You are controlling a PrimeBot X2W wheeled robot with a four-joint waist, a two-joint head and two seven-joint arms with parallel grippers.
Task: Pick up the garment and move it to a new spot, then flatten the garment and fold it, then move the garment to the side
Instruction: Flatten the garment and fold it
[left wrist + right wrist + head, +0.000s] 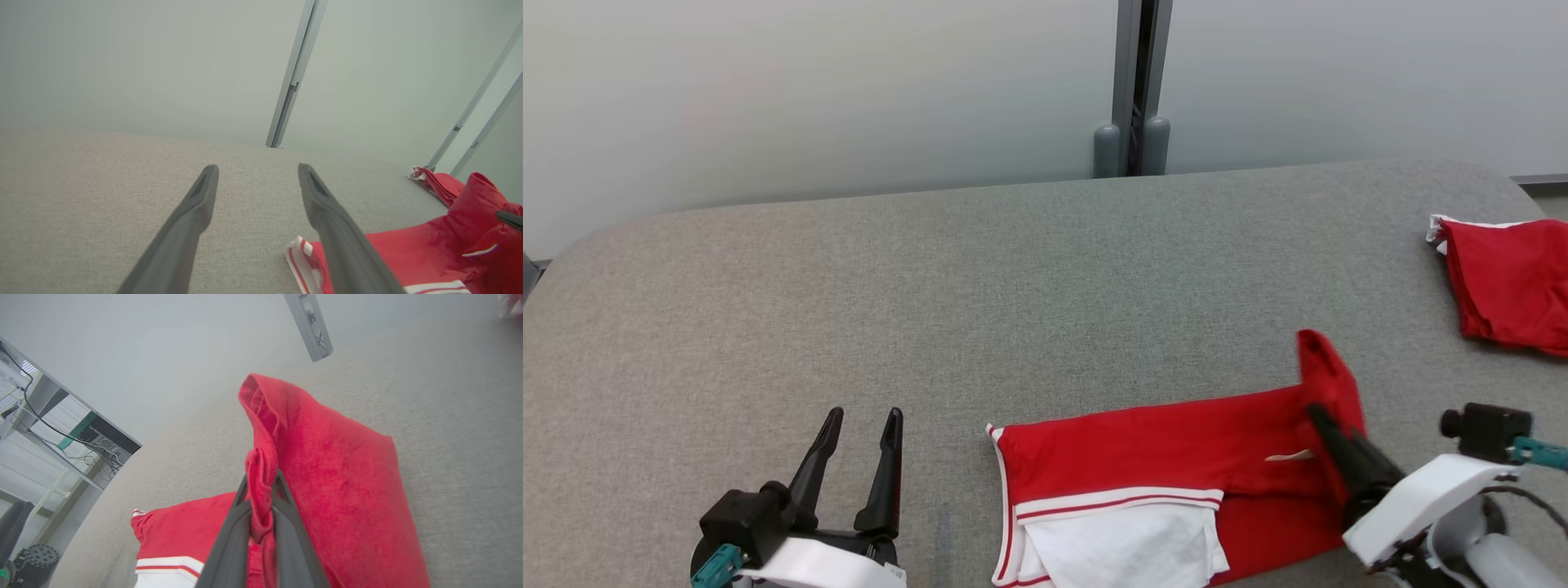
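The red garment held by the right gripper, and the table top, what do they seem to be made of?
The garment looks like soft knit cloth, perhaps cotton: matte, with a fuzzy nap and limp folds. The table top seems covered in grey woven fabric: matte, with a fine heathered texture.

We see a grey fabric-covered table (849, 310) with rounded far corners — at its right edge lies a folded red cloth (1511, 282), white at one corner. Behind stands a pale wall (809, 90), split by a grey post (1134, 90).
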